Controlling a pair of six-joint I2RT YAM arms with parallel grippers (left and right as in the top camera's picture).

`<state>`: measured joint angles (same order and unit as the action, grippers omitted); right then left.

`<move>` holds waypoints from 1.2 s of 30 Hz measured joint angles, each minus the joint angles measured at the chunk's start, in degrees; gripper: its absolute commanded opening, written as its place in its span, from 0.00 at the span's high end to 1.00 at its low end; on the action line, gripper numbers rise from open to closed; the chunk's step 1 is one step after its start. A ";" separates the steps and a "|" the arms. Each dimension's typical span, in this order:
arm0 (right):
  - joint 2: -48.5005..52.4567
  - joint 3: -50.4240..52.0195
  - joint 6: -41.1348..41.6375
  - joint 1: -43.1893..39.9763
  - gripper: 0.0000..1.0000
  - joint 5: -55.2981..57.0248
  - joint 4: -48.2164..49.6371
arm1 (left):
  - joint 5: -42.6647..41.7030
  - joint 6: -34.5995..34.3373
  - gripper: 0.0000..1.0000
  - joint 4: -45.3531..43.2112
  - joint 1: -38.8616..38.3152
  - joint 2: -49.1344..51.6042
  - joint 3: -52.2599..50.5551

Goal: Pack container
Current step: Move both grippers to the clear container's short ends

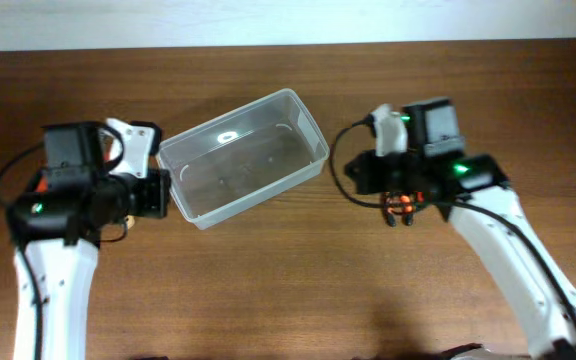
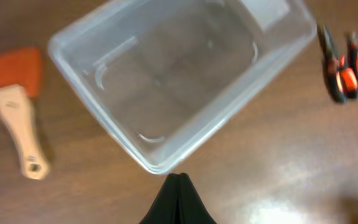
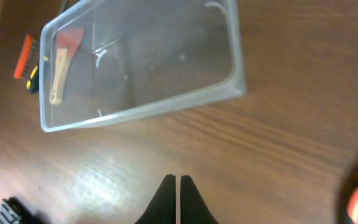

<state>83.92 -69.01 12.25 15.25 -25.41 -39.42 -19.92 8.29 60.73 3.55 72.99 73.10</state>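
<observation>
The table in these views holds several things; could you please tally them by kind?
Bin: 1
Scraper: 1
Pliers: 1
Other tools, kind unclear: at least 3
Total: at least 6

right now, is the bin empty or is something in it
Empty: the bin shows only the table through its clear floor. The scraper and pliers lie outside it.
</observation>
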 measured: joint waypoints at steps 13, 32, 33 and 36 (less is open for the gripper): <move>6.95 -0.02 0.02 2.86 0.96 0.98 12.92 | 14.25 -4.96 0.98 -1.33 -9.62 5.68 0.00; 7.06 -0.02 -0.02 2.75 0.96 3.19 10.08 | 23.63 -16.22 0.98 -13.38 -0.04 23.39 0.00; 7.06 -0.02 -0.02 2.67 0.96 3.76 9.77 | 24.02 -16.46 0.98 -14.05 0.20 23.39 0.00; 7.06 -0.02 0.00 2.10 0.96 5.11 9.31 | 24.94 -17.00 0.98 -15.69 0.68 23.71 0.00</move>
<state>90.98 -69.04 12.25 17.34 -20.29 -30.11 5.02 -8.71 45.04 4.23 96.71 73.10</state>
